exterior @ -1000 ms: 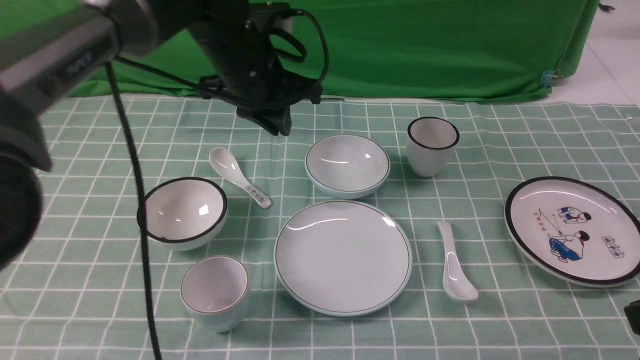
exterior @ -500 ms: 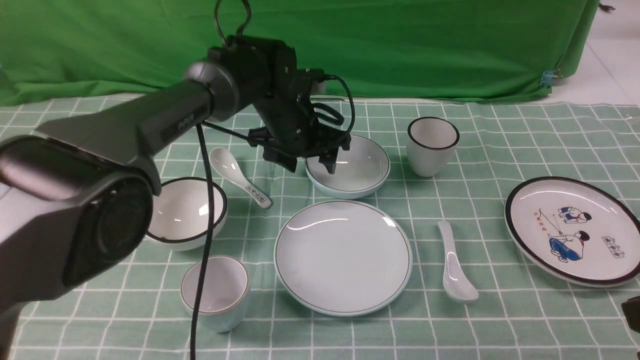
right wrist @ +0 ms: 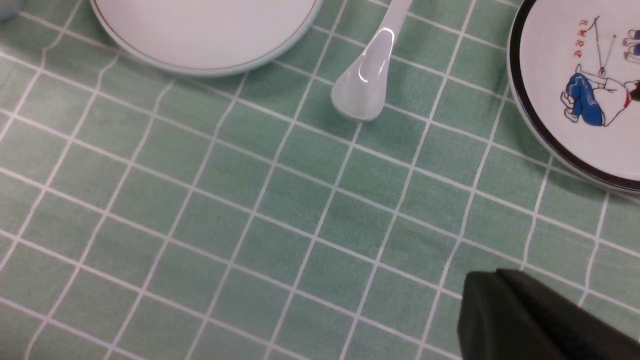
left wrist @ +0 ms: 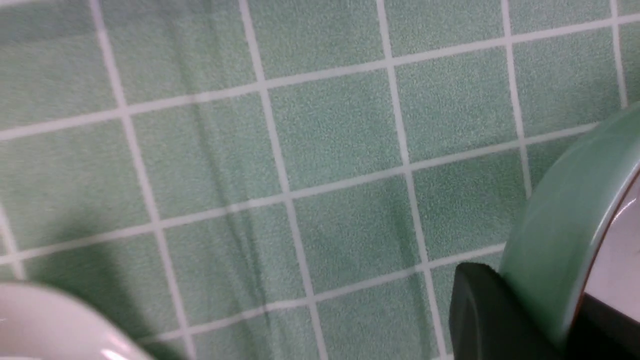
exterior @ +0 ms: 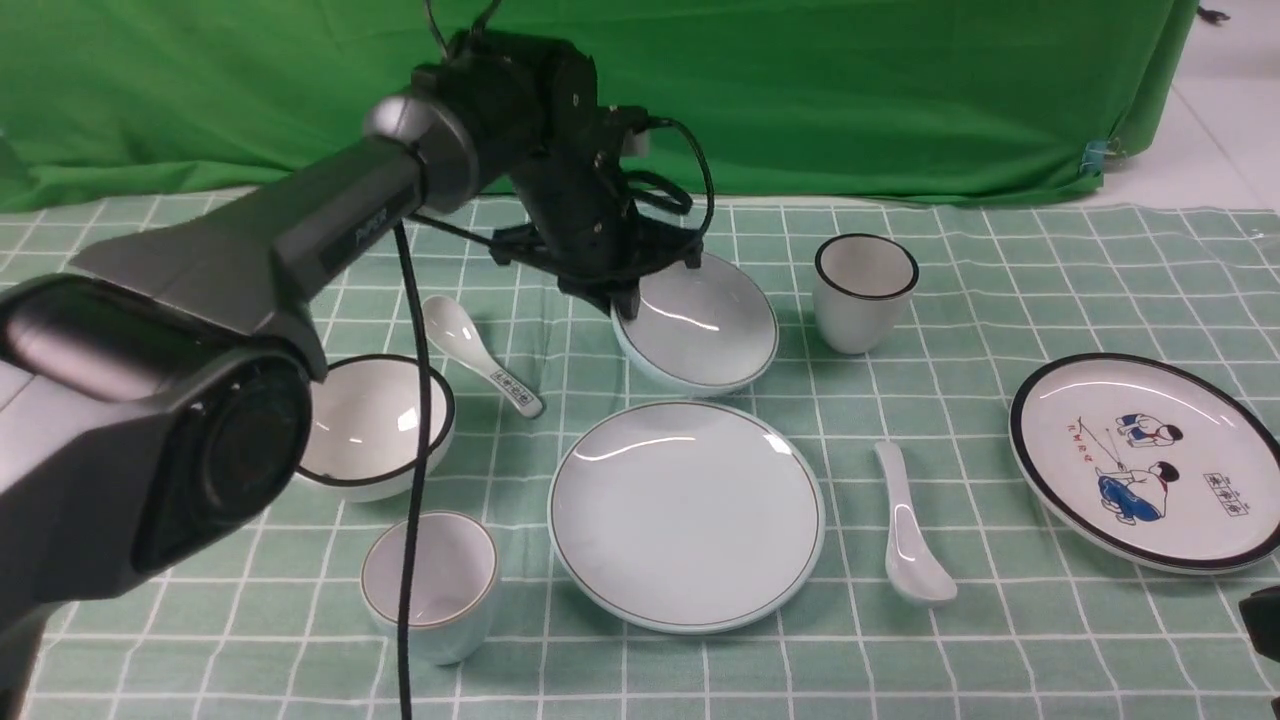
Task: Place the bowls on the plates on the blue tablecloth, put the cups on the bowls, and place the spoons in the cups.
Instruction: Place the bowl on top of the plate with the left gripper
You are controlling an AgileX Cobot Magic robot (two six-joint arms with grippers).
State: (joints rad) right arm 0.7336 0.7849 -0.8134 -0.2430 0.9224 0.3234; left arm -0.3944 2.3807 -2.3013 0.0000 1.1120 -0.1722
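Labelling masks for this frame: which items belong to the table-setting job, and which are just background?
Job: pale-blue bowl, tilted in the left tool; black-rimmed bowl; pale-blue plate; cartoon plate; black-rimmed cup; pale-blue cup; marked spoon; plain spoon; grid tablecloth.
Background: green backdrop; white floor.

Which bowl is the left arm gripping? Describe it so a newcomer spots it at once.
On the checked tablecloth, look just behind the large pale-blue plate in the middle. The pale-blue bowl there is tilted, its rim pinched by the left gripper. Unlike the deeper black-rimmed bowl at the left, it is shallow with only a thin dark rim line.
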